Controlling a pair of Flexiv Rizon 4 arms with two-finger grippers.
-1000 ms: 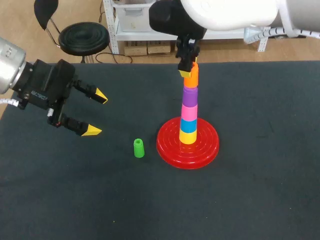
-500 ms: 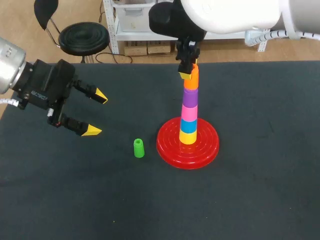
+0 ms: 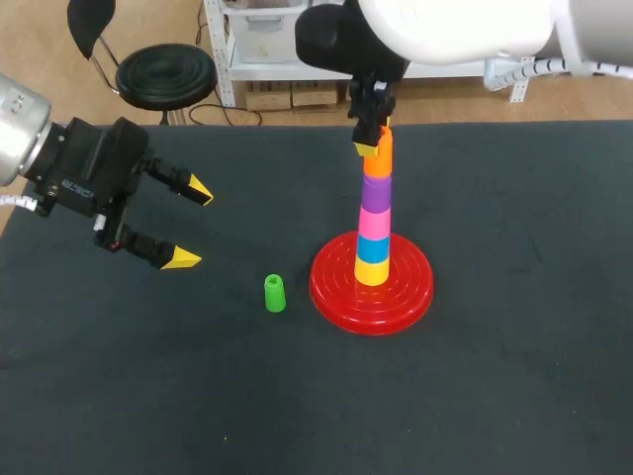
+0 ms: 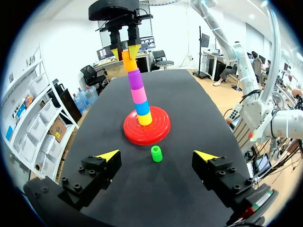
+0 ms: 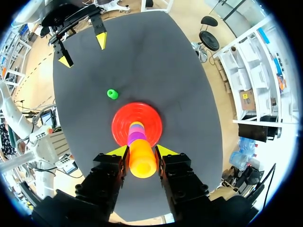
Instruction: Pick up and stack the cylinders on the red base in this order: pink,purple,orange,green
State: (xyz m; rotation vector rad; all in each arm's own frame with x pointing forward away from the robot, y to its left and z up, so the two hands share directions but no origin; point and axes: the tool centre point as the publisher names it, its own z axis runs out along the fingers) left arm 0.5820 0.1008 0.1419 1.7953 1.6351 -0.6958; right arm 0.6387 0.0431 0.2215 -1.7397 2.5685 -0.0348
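The red base (image 3: 326, 292) carries a leaning stack: yellow, blue, pink (image 3: 374, 223), purple (image 3: 375, 191), with the orange cylinder (image 3: 378, 160) on top. From above, my right gripper (image 3: 371, 139) is shut on the orange cylinder (image 5: 142, 161), one finger pressed to each side. On the mat left of the base stands the green cylinder (image 3: 274, 294), upright and alone. My left gripper (image 3: 193, 226) hovers open over the table's left part with nothing in it. The green cylinder (image 4: 155, 153) lies ahead of it, with the base (image 4: 135, 135) beyond.
The dark mat (image 3: 514, 376) covers the whole table. Nothing else lies on it besides the base and the green cylinder.
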